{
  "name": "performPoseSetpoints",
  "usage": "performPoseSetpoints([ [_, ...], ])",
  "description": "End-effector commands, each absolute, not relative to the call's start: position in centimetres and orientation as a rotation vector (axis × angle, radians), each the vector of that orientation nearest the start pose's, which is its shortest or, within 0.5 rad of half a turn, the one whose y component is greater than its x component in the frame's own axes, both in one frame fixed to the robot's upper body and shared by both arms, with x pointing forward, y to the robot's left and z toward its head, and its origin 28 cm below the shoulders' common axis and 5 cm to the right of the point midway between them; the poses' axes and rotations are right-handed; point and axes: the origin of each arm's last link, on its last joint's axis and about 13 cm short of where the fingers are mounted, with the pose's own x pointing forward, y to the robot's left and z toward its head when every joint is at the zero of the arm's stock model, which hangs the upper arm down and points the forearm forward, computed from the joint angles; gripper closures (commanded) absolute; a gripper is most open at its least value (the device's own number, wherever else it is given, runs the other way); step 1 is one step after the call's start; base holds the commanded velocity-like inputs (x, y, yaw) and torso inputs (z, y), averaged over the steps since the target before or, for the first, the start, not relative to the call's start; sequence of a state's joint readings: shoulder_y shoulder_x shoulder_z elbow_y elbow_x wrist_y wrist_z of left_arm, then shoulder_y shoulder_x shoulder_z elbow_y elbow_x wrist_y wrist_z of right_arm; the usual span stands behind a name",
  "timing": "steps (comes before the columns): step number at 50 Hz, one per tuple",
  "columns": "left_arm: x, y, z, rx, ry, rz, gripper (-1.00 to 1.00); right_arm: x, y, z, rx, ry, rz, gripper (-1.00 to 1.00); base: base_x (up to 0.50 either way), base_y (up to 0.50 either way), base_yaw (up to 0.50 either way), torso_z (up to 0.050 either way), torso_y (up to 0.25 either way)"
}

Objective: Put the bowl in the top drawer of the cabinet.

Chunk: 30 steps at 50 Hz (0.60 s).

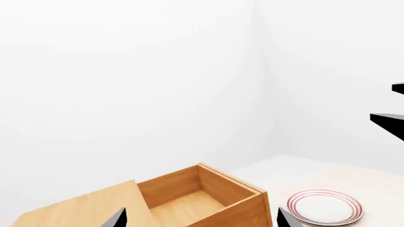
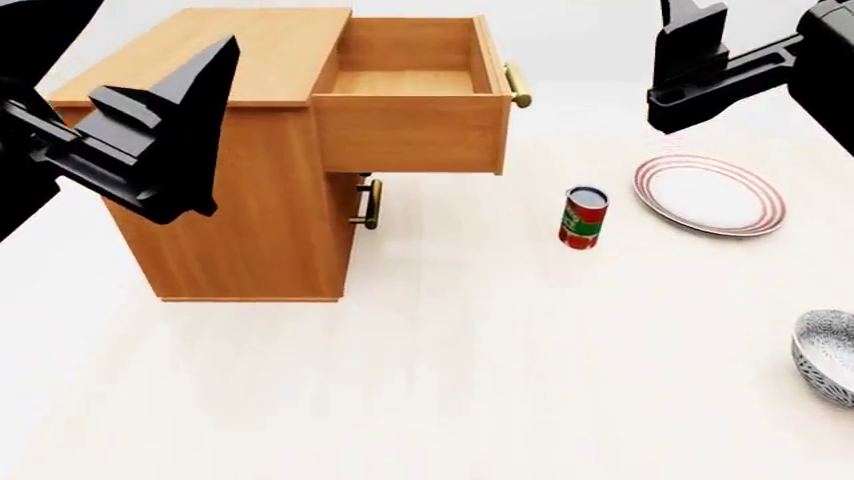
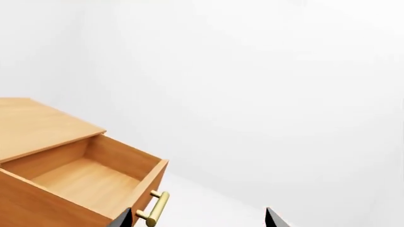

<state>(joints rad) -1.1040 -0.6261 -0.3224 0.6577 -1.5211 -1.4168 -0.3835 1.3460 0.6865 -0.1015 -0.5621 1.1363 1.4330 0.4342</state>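
Upright, the bowl [image 2: 830, 355] sits at the counter's [image 2: 454, 380] right edge, well apart from the open top drawer [image 2: 411, 95]; both grippers' fingers hover spread wide, holding nothing.

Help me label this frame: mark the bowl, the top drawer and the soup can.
bowl [image 2: 830, 352]: head view, speckled outer wall.
top drawer [image 2: 408, 132]: head view, its side panel.
soup can [image 2: 582, 220]: head view, red label.

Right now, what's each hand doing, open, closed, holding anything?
Left hand: open, empty, fingertips spread apart above the top drawer.
Right hand: open, empty.
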Motion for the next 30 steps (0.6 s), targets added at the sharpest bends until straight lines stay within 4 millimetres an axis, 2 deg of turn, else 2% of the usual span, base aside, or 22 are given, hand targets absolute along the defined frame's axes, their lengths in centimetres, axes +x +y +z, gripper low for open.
performPoseSetpoints([
  [1, 19.1, 27.9, 33.4, 0.130, -0.336, -0.457, -1.00, 22.4, -16.3, 36.7, -0.378, -0.284, 0.122, -1.00, 0.25, 0.00, 0.00, 0.000, 0.000],
  [21, 19.0, 28.0, 33.2, 0.121, -0.334, -0.453, -1.00, 22.1, -16.5, 37.0, -0.380, -0.295, 0.120, -1.00, 0.26, 0.00, 0.00, 0.000, 0.001],
  [30, 19.0, 28.0, 33.1, 0.117, -0.333, -0.456, -1.00, 20.9, -17.1, 37.5, -0.379, -0.294, 0.120, -1.00, 0.33, 0.00, 0.00, 0.000, 0.000],
])
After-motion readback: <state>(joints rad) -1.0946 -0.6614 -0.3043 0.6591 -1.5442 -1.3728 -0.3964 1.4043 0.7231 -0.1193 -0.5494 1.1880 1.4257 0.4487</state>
